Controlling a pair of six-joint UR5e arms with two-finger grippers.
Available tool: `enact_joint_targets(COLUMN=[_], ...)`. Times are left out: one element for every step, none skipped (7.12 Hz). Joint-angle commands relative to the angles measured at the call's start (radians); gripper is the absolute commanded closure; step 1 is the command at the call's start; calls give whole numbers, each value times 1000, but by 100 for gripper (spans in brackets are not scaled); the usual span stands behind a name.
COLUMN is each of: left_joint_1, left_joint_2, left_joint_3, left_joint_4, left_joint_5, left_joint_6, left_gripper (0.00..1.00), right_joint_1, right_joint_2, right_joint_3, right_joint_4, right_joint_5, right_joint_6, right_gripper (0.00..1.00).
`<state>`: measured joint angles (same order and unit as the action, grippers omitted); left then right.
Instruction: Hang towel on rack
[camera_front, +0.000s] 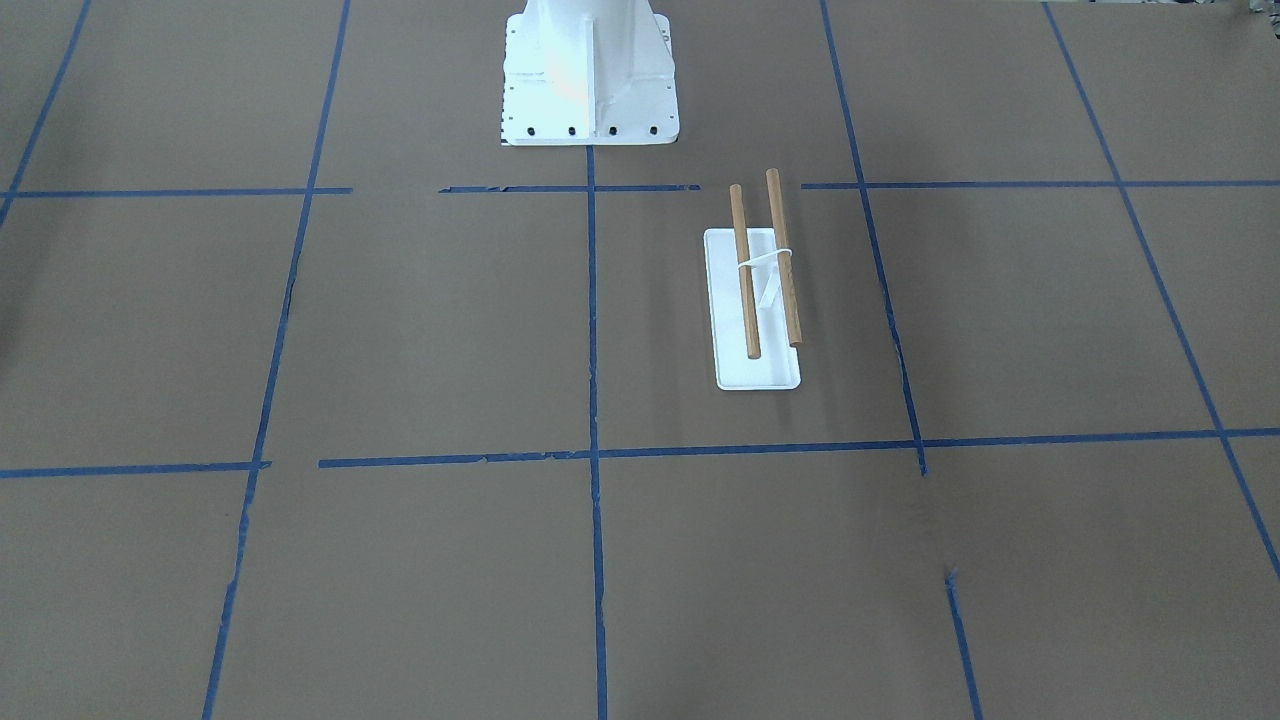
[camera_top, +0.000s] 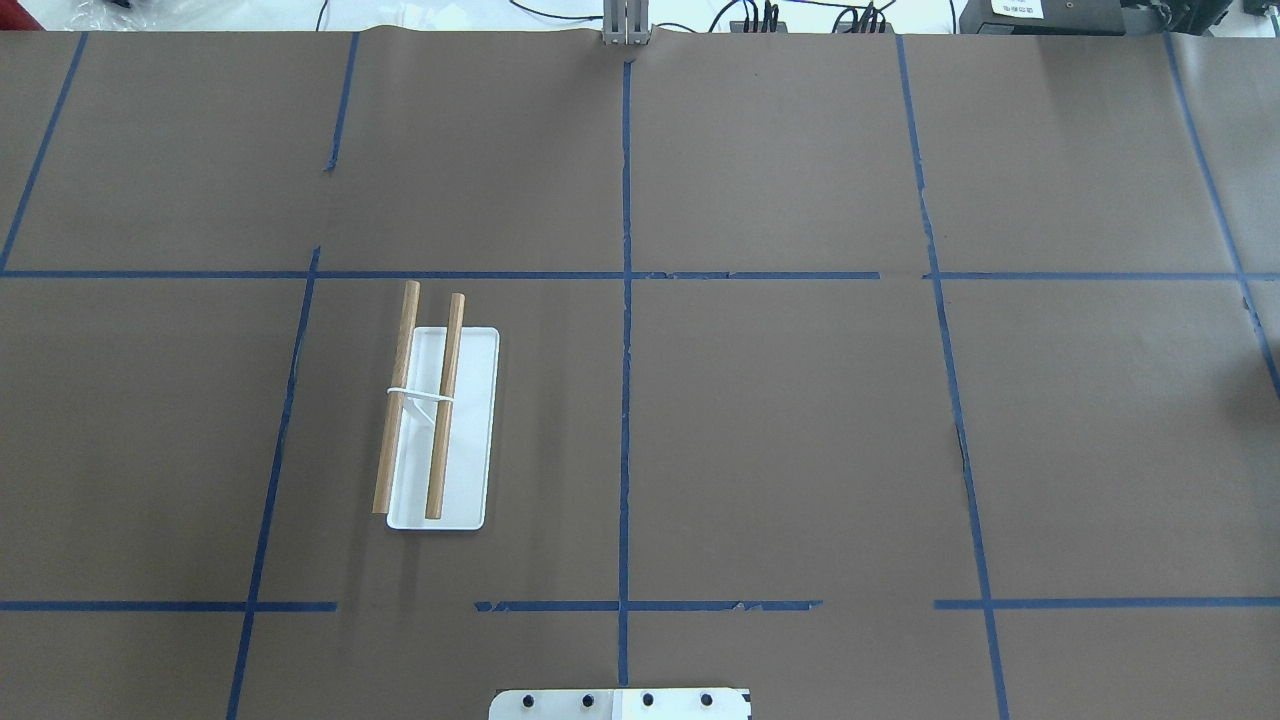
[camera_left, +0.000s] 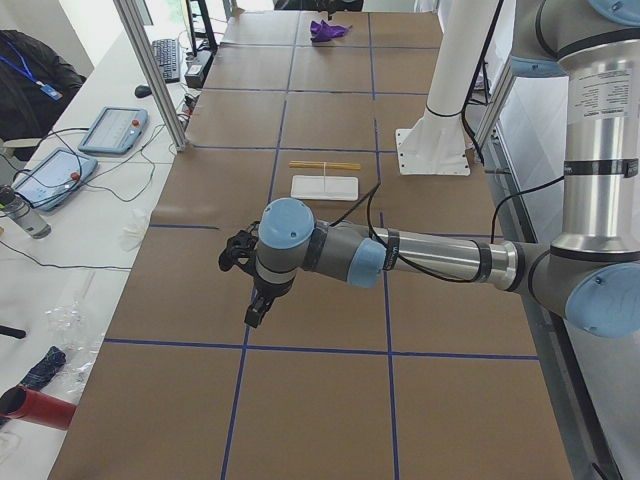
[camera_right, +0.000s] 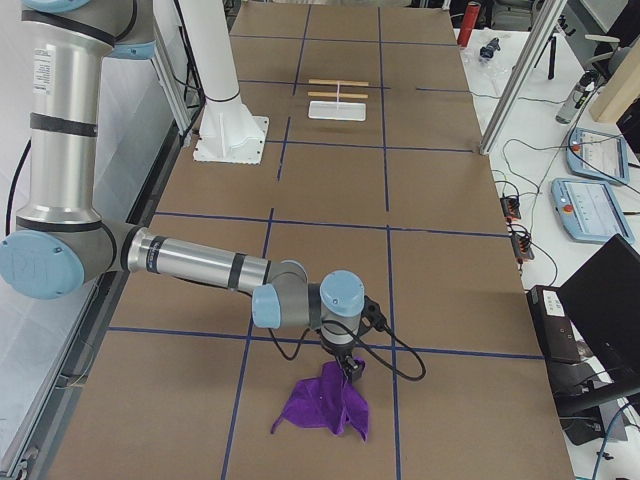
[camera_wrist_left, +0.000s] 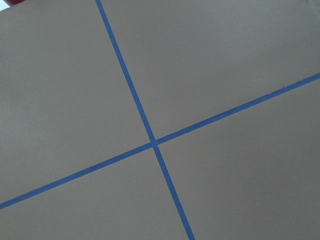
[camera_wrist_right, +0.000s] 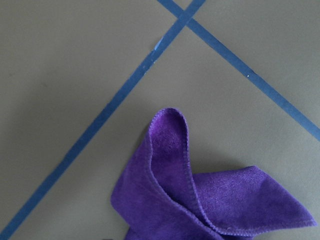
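Towel (camera_right: 325, 408) and right pincer (camera_right: 347, 368) meet at the cloth's raised fold: the pincer points down onto or just above it, and I cannot tell from this side view whether it is clenched on cloth or released. The towel is purple, with a stitched hem, and lies bunched with one corner folded up. It is well apart from the rack (camera_top: 440, 420), at the table's end on the robot's right.

The left pincer (camera_left: 252, 318) hangs over bare table (camera_top: 800, 450) nearer the rack, tips down; whether it is open or closed cannot be told either.

The rack stands on a flat white base, with two wooden rods side by side above it. Brown paper covers the table, gridded with blue tape (camera_wrist_left: 155, 142). A white bolted pedestal (camera_front: 590, 80) stands near the rack. Lettering on the arm's label is too small to read.
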<state>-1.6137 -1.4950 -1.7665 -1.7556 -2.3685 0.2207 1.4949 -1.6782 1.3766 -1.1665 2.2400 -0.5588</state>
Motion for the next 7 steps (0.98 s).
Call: enact_joint_targets(left_joint_1=[0, 0, 0, 0, 0, 0, 0], left_joint_2=[-1, -1, -1, -1, -1, -1, -1], left_joint_3=[1, 2, 1, 4, 1, 1, 1], left_joint_4=[-1, -1, -1, -2, -1, -1, -1], left_joint_5=[-2, -2, -2, -2, -2, -2, -2], left_joint_6=[0, 0, 0, 0, 0, 0, 0], left_gripper=[0, 0, 0, 0, 0, 0, 0], right_joint_1=[-5, -5, -7, -7, -7, -7, -7], right_joint_2=[78, 89, 90, 89, 81, 74, 71], right_joint_3=[-158, -195, -212, -218, -217, -218, -217], right_joint_4=[90, 94, 90, 90, 90, 90, 90], right_joint_5=[0, -5, -5, -3, -3, -5, -5], right_joint_6=[-135, -168, -229, -245, -245, -247, -254], right_gripper=[11, 13, 15, 19, 27, 36, 54])
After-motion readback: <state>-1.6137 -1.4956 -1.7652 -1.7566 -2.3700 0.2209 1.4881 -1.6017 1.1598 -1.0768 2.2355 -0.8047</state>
